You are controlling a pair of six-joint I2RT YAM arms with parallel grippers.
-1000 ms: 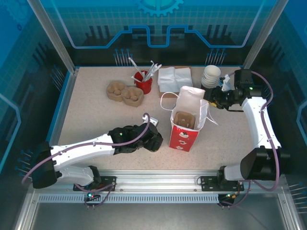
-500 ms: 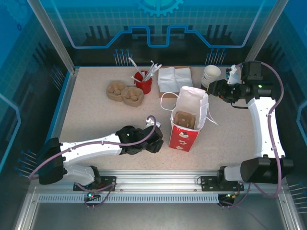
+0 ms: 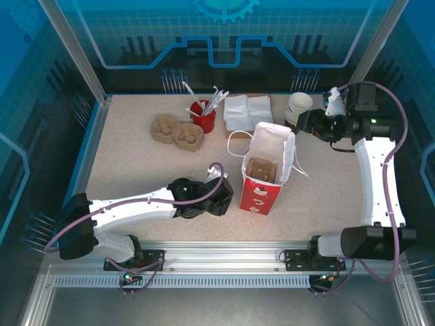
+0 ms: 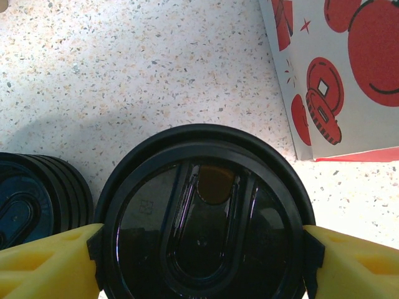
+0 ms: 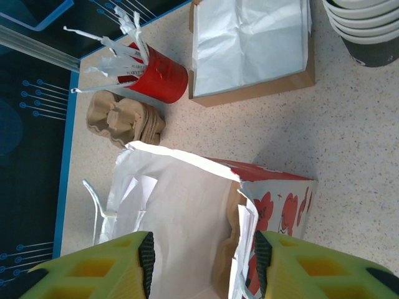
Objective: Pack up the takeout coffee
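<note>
L gripper (image 4: 199, 252) pinches takeout coffee (image 4: 202, 212) near counter (image 3: 129, 170) front edge. I hold it still. R gripper (image 5: 201, 265) spread.

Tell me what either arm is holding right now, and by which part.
The left fingers clamp the takeout coffee by the rim of its black lid, one on each side. The right fingers stand open and hold nothing.
</note>
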